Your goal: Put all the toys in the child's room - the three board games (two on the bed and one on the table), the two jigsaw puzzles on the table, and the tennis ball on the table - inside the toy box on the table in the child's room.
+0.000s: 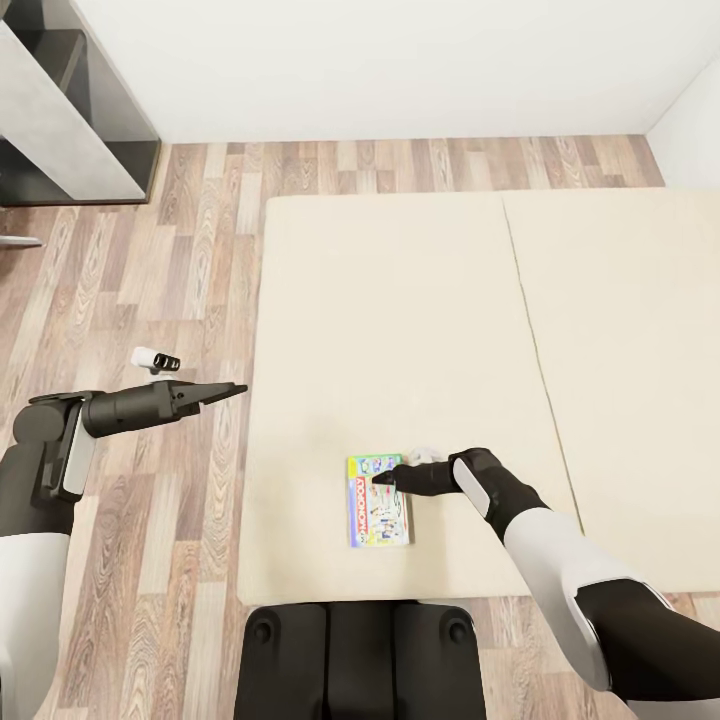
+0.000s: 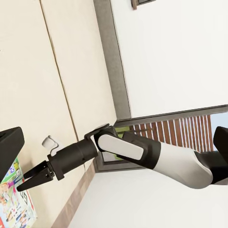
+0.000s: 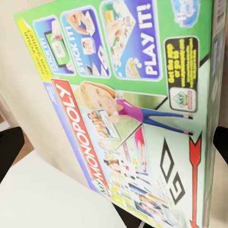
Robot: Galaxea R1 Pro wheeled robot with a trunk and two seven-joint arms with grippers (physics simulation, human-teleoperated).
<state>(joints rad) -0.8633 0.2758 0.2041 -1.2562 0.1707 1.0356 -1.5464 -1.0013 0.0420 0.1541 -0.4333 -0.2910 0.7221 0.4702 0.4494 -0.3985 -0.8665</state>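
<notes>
Lying flat near the front edge of the cream two-section mattress of the low bed (image 1: 400, 320) is a brightly printed green, blue and red Monopoly board game (image 1: 378, 500), its long side running away from the robot. Right gripper (image 1: 384, 478) sits over the far end of the game, black fingers pointing left across the box top; jaws look wide apart in the right wrist view, though whether the tips touch the box is hard to tell. Right wrist view has the game lid (image 3: 128, 109) close up between the two dark fingertips (image 3: 9, 152), so the box lies just under the jaws, not clamped. A small white object (image 1: 425, 454) is mounted on the right gripper, too small to identify. Left gripper (image 1: 222, 391) hangs out over the light wood-plank floor (image 1: 200, 250) beside the bed's left edge, well apart from the game, jaws wide open on nothing. A small white and black item (image 1: 155, 359) is mounted on the left arm's wrist. Grey shelving unit (image 1: 70, 110) stands against the white wall at far left.
</notes>
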